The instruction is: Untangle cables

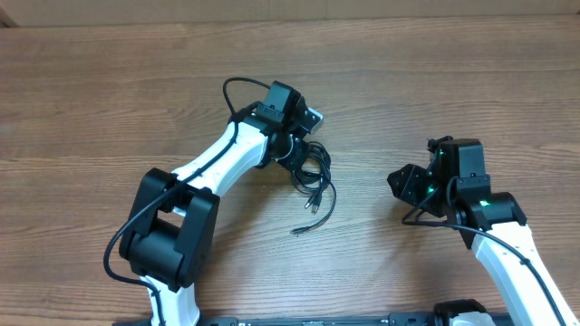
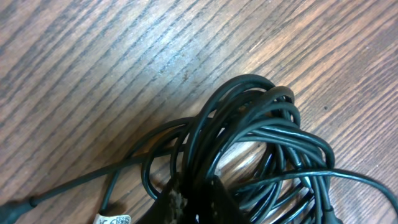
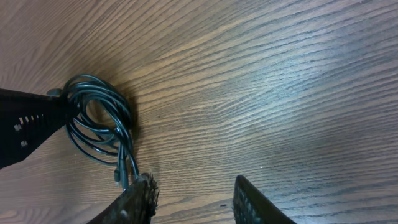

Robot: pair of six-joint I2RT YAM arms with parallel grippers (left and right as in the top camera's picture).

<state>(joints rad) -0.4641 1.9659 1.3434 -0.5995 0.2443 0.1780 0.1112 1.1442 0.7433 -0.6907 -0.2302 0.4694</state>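
Grainy wooden table (image 1: pixel 100 81), left gripper (image 1: pixel 294 158) clamped on glossy coiled black cables (image 1: pixel 319 170), right gripper (image 3: pixel 191 186) parted.

Blurred, cropped, too small
The left gripper (image 2: pixel 198 202) is a dark blur cut by the bottom edge (the cables (image 2: pixel 261 134) run off there too); overhead, the plugs (image 1: pixel 314 201) are too small to tell.

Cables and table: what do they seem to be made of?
The cables look rubber- or plastic-sheathed: black, smooth, glossy, bending in soft loops. The table looks like wood or wood-look laminate: brown grain streaks with a faint sheen.
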